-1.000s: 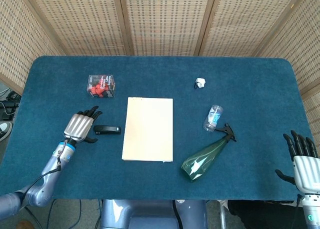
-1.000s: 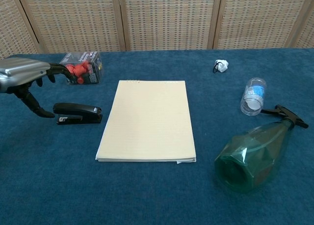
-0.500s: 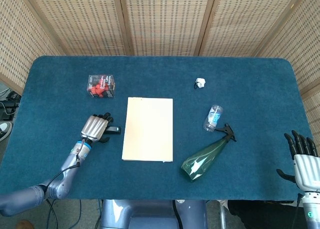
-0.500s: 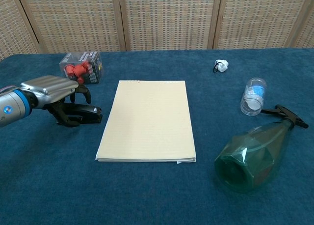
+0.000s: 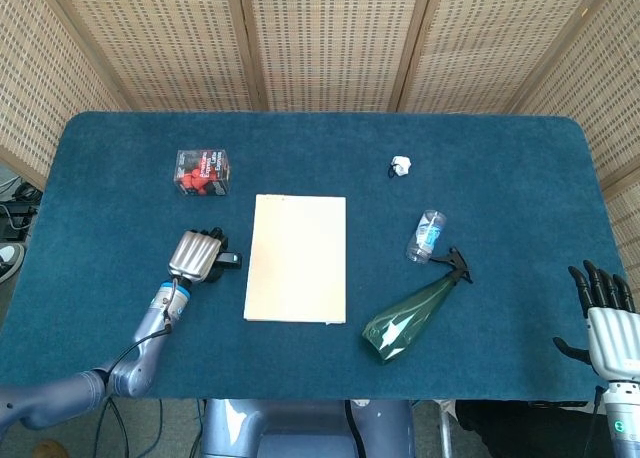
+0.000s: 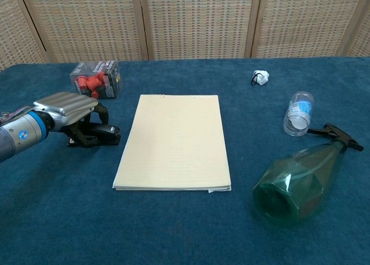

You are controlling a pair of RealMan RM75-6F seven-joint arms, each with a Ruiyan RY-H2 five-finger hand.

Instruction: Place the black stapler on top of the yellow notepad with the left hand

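The black stapler (image 6: pixel 103 133) lies on the blue table (image 5: pixel 500 178), just left of the yellow notepad (image 6: pixel 173 140) and not on it. The left hand (image 6: pixel 68 110) is draped over the stapler from above, its dark fingers (image 6: pixel 87 132) curled down around the body; only the stapler's end nearest the notepad pokes out past the fingertips, and whether the hold is firm cannot be told. Between that end and the notepad's left edge runs a narrow strip of bare cloth. Beyond the fingers, toward the far edge, sits a clear box of red pieces (image 6: pixel 96 80); its label is too small to read. Past the notepad lie a small clear bottle (image 6: pixel 298 113) with an unreadable blue label, a green spray bottle (image 6: pixel 298 181) on its side and a white clip (image 6: pixel 260 77). The right hand (image 5: pixel 608 323) hangs off the table's near right corner, fingers spread, holding nothing.
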